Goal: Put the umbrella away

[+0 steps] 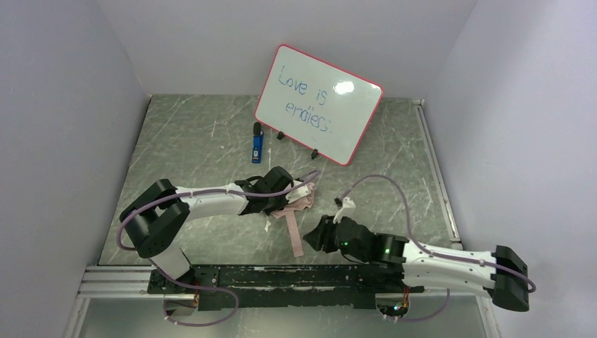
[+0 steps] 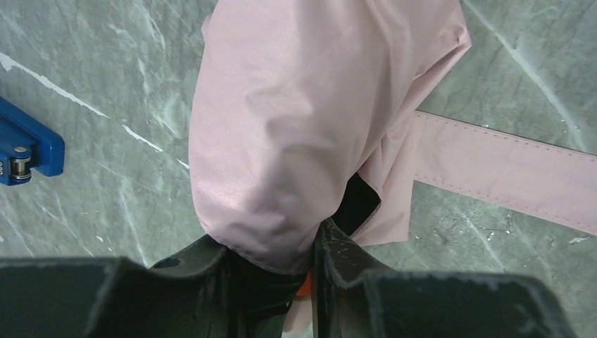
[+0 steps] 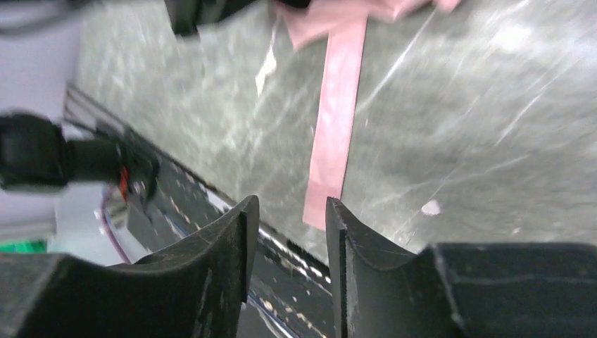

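Note:
The umbrella (image 1: 301, 205) is a crumpled bundle of pale pink fabric at the table's middle. Its long pink strap (image 1: 296, 238) trails toward the near edge. My left gripper (image 1: 294, 196) is shut on the fabric. In the left wrist view the umbrella (image 2: 296, 120) bulges out from between the left gripper's (image 2: 271, 248) jaws, with the strap (image 2: 507, 165) lying flat to the right. The shaft and handle are hidden. My right gripper (image 1: 316, 235) is open and empty, low beside the strap's end. In the right wrist view the strap (image 3: 339, 127) ends just beyond the right gripper (image 3: 290, 211).
A red-framed whiteboard (image 1: 320, 102) leans at the back. A blue object (image 1: 258, 145) lies in front of it and also shows in the left wrist view (image 2: 28, 148). A black rail (image 1: 281, 276) runs along the near edge. Walls stand on three sides.

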`<state>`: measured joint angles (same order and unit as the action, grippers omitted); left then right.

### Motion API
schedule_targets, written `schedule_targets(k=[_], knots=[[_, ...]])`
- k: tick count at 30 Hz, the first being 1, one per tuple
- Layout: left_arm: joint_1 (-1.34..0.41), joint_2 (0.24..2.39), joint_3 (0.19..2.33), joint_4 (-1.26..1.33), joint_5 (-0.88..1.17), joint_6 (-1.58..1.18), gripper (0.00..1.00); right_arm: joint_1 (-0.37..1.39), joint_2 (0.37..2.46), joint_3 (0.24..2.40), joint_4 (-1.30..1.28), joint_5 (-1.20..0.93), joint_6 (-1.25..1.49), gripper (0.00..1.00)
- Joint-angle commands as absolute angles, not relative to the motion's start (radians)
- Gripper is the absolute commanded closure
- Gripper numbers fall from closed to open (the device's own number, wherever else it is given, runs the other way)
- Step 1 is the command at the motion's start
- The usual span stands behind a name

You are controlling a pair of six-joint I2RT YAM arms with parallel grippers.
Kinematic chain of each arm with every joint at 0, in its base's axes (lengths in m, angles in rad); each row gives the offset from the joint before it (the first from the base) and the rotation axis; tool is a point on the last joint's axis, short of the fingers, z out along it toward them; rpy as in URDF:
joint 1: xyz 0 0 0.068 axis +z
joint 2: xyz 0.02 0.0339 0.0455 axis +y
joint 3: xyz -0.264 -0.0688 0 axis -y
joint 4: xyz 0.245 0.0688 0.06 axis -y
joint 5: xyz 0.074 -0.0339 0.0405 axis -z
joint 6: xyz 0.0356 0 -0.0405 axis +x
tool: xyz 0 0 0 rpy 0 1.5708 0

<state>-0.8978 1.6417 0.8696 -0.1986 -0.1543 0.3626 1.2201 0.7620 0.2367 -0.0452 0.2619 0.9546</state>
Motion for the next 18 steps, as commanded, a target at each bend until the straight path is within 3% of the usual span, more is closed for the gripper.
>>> schedule_targets(k=[1,7,13,18], knots=[[-0.906,1.685,0.817,-0.245,-0.235,0.388,0.95,1.217,0.625,0.336,-0.333,0.586,0.99,0.56],[-0.933,1.694,0.792,-0.218,-0.254,0.402,0.95,1.084,0.714,0.504,-0.474,0.762,0.836,0.52],[-0.967,1.686,0.747,-0.172,-0.288,0.458,0.95,0.747,0.827,0.574,-0.254,0.527,0.503,0.44],[-1.002,1.642,0.679,-0.07,-0.384,0.518,0.95,0.639,0.944,0.672,-0.111,0.392,0.299,0.33]])
